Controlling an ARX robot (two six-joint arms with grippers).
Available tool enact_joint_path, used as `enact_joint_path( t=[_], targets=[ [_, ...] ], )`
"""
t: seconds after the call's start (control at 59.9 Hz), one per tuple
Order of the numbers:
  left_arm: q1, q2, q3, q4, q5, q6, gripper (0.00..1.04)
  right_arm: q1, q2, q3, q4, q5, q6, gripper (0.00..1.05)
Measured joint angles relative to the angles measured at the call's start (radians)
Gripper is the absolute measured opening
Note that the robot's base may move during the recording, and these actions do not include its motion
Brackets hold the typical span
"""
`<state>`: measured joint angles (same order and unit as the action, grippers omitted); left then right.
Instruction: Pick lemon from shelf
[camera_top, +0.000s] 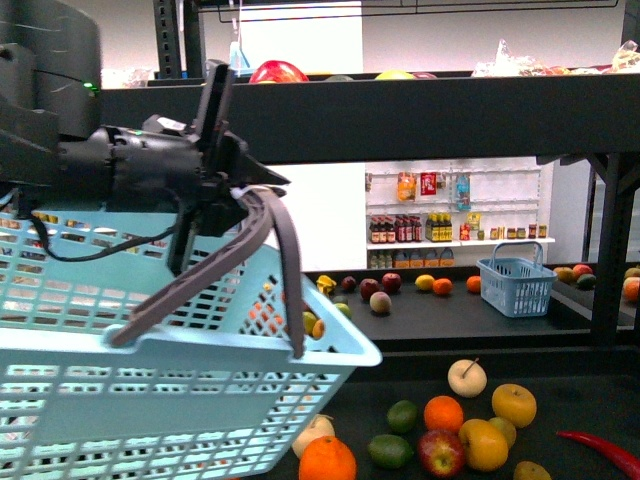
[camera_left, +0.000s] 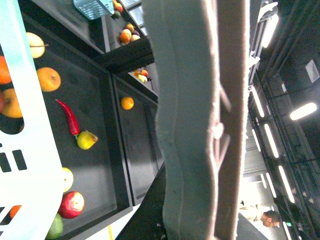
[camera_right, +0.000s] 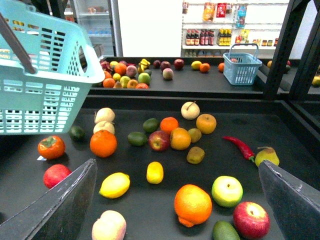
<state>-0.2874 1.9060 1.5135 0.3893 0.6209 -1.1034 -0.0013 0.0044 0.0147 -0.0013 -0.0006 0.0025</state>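
- Dark shelf (camera_right: 280, 125) tray strewn with fruit; shop shelving (camera_right: 215, 25) behind.
- Lemon (camera_right: 115, 185) lies beside a small yellow fruit (camera_right: 155, 172), near an orange (camera_right: 103, 143).
- Right pincer (camera_right: 176, 165) gapes wide, empty.
- Left pincer (camera_top: 235, 195) clamps the basket handle (camera_top: 200, 280).

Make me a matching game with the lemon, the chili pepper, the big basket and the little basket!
Things:
1. lemon
2. chili pepper
3. big basket
4. little basket

Clues:
A. hangs by its handles from the left gripper
B. red and long
C. yellow, lying on the shelf
D. stands on the tray behind

Pairs: 1-C, 2-B, 3-A, 4-D.
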Motion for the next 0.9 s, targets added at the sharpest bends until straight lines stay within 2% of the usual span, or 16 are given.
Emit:
enact_joint_path(
  t=[0.367,0.434,0.501,0.584,0.768,0.901],
  targets=[
    [-0.066,0.036,0.042,0.032,-0.049,-0.046,0.08,0.0,0.0,0.0,0.0,0.0,0.0,0.97],
    [-0.069,0.038,0.043,0.03,-0.05,-0.046,0.08,0.02,0.079,0.049,-0.132,0.1,0.055,0.97],
    [-0.07,0.039,0.043,0.029,-0.051,-0.047,0.08,-0.002,0.217,0.085,-0.173,0.098,0.093,0.97],
    [-0.072,0.039,0.044,0.029,-0.052,-0.046,0.08,-0.048,0.406,0.11,-0.108,0.04,0.11,0.97],
    [-0.072,0.039,0.044,0.029,-0.053,-0.045,0.08,-0.135,0.851,0.22,0.15,-0.12,0.091,0.97],
    [-0.072,0.039,0.044,0.029,-0.053,-0.046,0.08,-0.147,1.217,0.352,0.328,-0.208,0.059,0.97]
  ],
)
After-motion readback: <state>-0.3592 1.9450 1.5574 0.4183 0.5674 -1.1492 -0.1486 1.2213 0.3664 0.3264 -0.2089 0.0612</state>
